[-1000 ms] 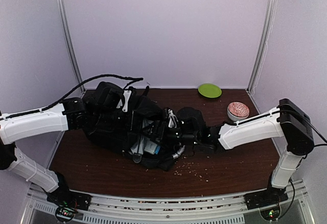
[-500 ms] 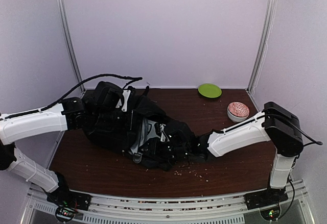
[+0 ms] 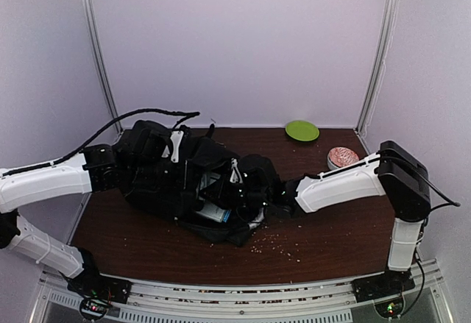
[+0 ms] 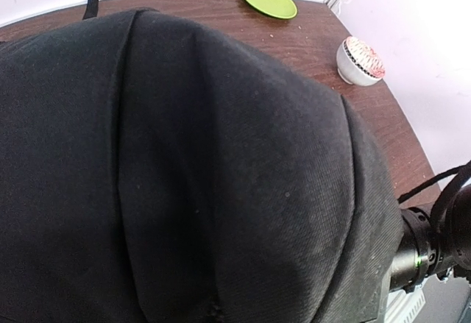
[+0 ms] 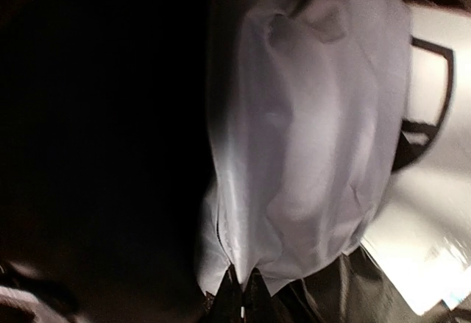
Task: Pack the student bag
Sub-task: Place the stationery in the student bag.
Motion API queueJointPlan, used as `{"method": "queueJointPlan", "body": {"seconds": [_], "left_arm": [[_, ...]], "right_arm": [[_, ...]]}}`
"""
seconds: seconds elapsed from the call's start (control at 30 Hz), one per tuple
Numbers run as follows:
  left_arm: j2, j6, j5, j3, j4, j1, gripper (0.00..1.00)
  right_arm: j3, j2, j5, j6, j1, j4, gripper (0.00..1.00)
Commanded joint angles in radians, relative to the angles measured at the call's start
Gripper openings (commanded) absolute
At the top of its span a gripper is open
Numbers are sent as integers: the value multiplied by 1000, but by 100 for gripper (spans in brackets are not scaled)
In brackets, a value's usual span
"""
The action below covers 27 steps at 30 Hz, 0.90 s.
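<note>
The student bag is lying slumped on the tabletop, stretching between the two hands. The left hand is sitting clenched at the bag's end, with black fabric covering its fingers; whether it is pinching cloth cannot be told. The right hand is reaching into the opposite end, clenching a fold of the bag's pale lining. Beyond the right hand a green plate is lying, and crumbs are scattered just nearer than that hand.

High overview — wrist cameras against bag
</note>
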Motion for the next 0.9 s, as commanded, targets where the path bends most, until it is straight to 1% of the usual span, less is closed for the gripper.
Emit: {"method": "queueJointPlan", "body": {"seconds": [0.0,0.13,0.17,0.23,0.27,0.33,0.43,0.53,0.63,0.7,0.8,0.87], "left_arm": [[-56,-20,121,-4,149,-34,0],[-51,-15,141,2,161,-34,0],[-50,-15,147,1,166,-34,0],[-44,-13,158,1,171,-34,0],[-42,-12,158,1,171,-34,0],[-39,-12,146,-1,169,-34,0],[-40,-8,111,2,158,-34,0],[-38,1,70,13,136,-33,0],[-29,12,30,26,103,-33,0],[-26,19,10,29,84,-33,0],[-35,30,-13,25,58,-33,0],[-52,44,-30,17,38,-33,0]], "right_arm": [[110,74,23,-3,-16,52,0],[125,167,0,46,-11,59,0],[125,184,-12,56,-11,58,2],[110,199,-38,71,-11,82,13],[92,193,-48,79,-11,104,21],[45,157,-57,84,-11,142,36],[-2,67,-67,48,-8,107,55],[-44,-36,-88,-11,-3,18,66],[-112,-127,-88,-58,-1,-62,71],[-172,-200,-68,-99,0,-122,72],[-262,-323,16,-173,0,-252,73],[-315,-400,114,-212,-6,-323,73]]}}
